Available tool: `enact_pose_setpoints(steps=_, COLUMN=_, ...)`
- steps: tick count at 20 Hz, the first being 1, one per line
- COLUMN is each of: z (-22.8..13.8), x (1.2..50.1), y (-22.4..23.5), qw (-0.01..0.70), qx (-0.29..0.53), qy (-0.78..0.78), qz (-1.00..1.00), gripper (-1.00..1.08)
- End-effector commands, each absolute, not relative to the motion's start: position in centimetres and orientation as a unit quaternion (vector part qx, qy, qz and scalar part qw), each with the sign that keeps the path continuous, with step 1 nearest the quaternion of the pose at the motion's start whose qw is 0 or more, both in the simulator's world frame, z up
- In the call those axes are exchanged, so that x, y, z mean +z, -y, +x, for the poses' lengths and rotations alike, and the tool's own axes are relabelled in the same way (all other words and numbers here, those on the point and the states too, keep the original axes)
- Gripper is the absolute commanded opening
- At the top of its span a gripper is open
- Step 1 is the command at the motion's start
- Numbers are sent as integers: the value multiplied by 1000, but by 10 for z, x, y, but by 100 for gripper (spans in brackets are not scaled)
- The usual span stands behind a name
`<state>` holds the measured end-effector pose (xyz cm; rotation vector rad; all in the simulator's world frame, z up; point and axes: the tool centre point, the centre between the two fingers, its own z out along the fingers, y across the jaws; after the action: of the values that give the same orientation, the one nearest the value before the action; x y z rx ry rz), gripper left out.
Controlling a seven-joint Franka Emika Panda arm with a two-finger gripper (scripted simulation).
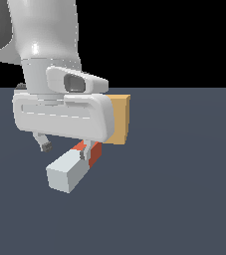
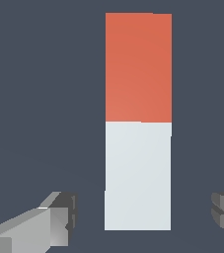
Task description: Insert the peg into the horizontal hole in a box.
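A white, glossy robot arm (image 1: 50, 60) is shown low over a flat, dark slate-blue floor (image 1: 184, 189). Beneath its broad white hand, the two-finger gripper (image 1: 67, 148) is seen with its jaws spread wide; in the wrist view one grey fingertip (image 2: 59, 217) is seen on one side of the bar and the other at the opposite edge of the picture, both clear of the bar, so nothing is held.

The long square-section peg (image 1: 74, 167), one half pale grey-white and the other half red-orange, is shown lying flat on the floor between the spread fingers. In the exterior view its pale end is directed toward the camera and the exterior view's left, while its red-orange half runs back under the hand toward the box. In the wrist view the peg (image 2: 138, 123) is seen along its full length, the grey-white half lying between the fingertips and the red-orange half extending away from them.

The tan, orange-brown cube-like box (image 1: 120, 119) is placed behind the hand, on the exterior view's right of it, and is largely covered by the hand. Its hole cannot be made out. Whether the far end of the peg touches the box cannot be told.
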<state>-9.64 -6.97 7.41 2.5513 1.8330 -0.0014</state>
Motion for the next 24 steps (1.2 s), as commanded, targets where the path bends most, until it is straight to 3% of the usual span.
enact_pose_setpoints(steps=1, z=-97, x=70, y=70, qw=0, qx=-1, qy=-584, qz=812, gripper=100)
enact_pose_setpoints(steps=16, z=-98, x=24, y=70, qw=0, qx=0, qy=-582, qz=813, gripper=100)
enact_pose_setpoints(steps=17, z=-98, x=24, y=70, qw=0, qx=0, qy=-582, qz=813, gripper=-100)
enact_pose_setpoints(steps=24, z=-98, x=24, y=70, qw=0, qx=0, qy=-582, qz=813, gripper=-100)
